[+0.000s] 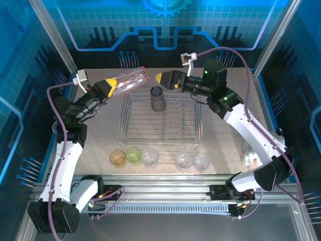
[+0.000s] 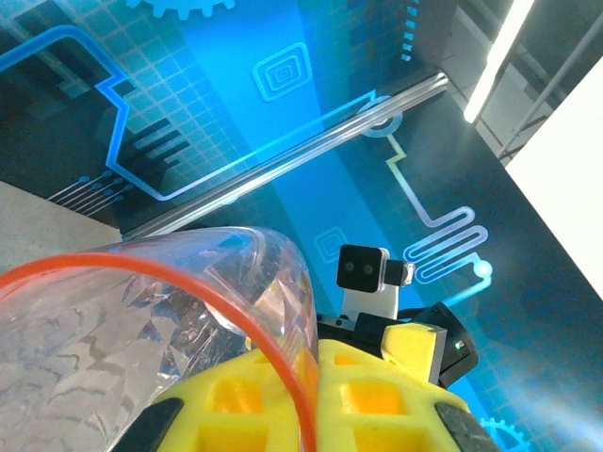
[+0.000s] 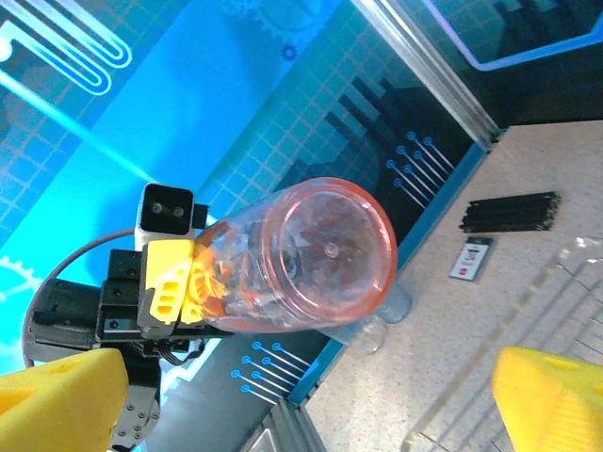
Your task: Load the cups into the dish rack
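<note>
Presently, nearest the arm bases, a row of five short translucent plastic cups (image 1: 150, 157) stands on the table: one orange, one green, three clear, none yet loaded. Beyond the row lies the rectangular silver wire dish rack (image 1: 135, 131), flat, with one smoky grey plastic tumbler (image 1: 157, 99) upright in its far middle; its other bays are bare.

Above the rack's far left edge, the left gripper (image 1: 113, 84) is pressed together on the mouth end of a tall clear plastic tumbler with a pink rim (image 1: 132, 79). The tumbler's long axis runs across the table, nearly level, with its base toward the right gripper (image 1: 168, 79), whose fingers are spread wide and hold nothing. Base and fingers are near but apart.

Judgement: the right arm is nearer the base and the left has the grip. The rack lies below and to the near side. Lowering room is good left of the grey tumbler and tight directly over it.
</note>
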Robot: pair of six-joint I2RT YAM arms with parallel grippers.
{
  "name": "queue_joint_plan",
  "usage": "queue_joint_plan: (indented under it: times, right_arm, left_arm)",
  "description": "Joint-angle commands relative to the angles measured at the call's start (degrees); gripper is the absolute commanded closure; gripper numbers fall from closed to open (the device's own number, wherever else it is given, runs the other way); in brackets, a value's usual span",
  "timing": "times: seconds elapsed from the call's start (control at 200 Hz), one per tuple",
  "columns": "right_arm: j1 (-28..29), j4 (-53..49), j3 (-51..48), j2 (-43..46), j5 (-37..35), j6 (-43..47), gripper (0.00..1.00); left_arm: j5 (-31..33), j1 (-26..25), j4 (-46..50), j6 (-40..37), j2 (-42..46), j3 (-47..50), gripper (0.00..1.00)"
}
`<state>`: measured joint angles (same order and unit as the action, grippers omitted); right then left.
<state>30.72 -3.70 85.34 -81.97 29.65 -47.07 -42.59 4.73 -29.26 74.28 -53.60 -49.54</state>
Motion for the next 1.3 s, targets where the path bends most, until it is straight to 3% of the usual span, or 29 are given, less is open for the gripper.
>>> queue_joint_plan:
  times: [0.0, 0.3, 0.72, 0.975, 1.26, 1.29]
  right_arm:
    - [2.2, 2.6, 4.0, -2.8, 1.1, -1.0, 0.00]
    - [6.9, -1.7, 11.9, -10.5, -1.0, 0.2, 0.00]
    - [8.8, -1.9, 17.5, -16.6, -1.1, 1.4, 0.01]
    - [10.2, -3.4, 17.9, -17.1, -4.2, 3.2, 0.09]
    - [10.3, -3.5, 17.1, -16.2, -9.1, 4.6, 0.35]
    - [10.3, -4.8, 17.8, -16.3, -9.6, 5.8, 0.37]
  left_arm:
    - [-1.0, 0.0, -6.9, 2.8, 0.8, -0.1, 1.00]
    - [-2.1, 0.0, -8.2, 4.7, 0.8, 1.0, 1.00]
    - [-3.9, 0.0, -9.6, 5.4, 0.3, 3.0, 1.00]
    - [-4.2, 0.0, -8.5, 3.2, 0.2, 3.7, 1.00]
    - [-4.5, 0.0, -5.6, 0.0, -0.5, 5.9, 1.00]
    - [-4.4, 0.0, -3.8, -1.0, -0.5, 5.8, 0.93]
